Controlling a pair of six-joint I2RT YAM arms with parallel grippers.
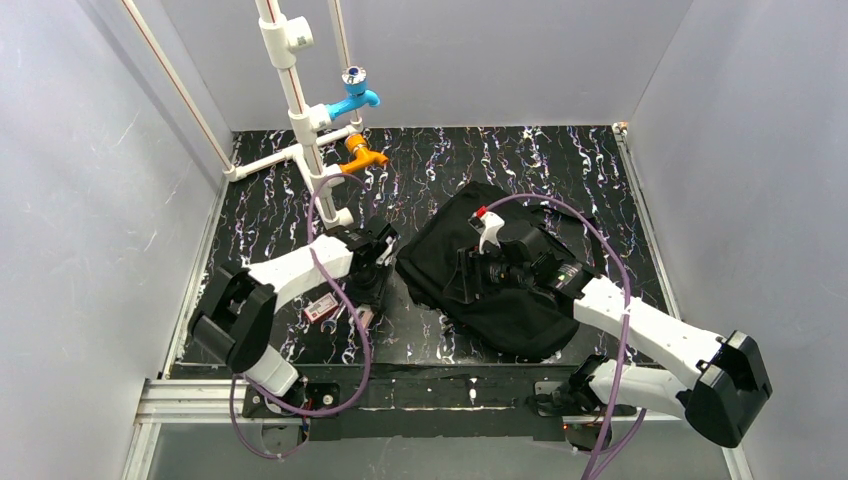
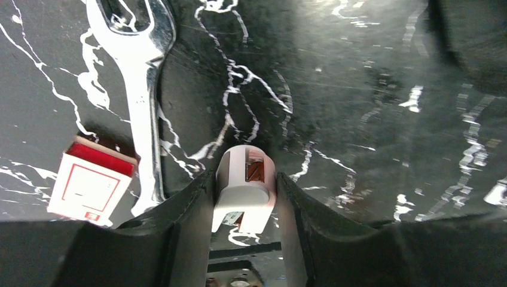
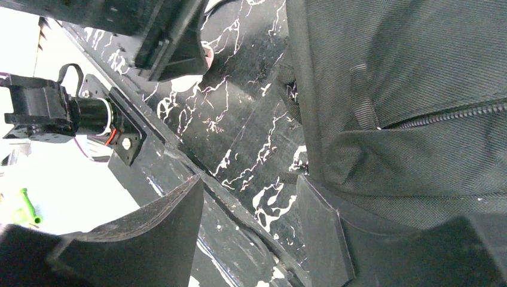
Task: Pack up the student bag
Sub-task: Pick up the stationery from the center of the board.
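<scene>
The student bag, a large black fabric backpack, lies flat at centre right. In the right wrist view its zipper and weave fill the right side. My right gripper is open and empty at the bag's left edge. In its own view the right-hand finger rests against the bag fabric. My left gripper is low over the table, left of the bag. It is shut on a small white slotted plastic piece.
A shiny metal utensil and a small red-and-white box lie just left of the left gripper; the box also shows in the top view. A white wrist fitting with a red tip, part of my right arm, shows above the bag. A pipe stand with blue and orange taps stands at back left.
</scene>
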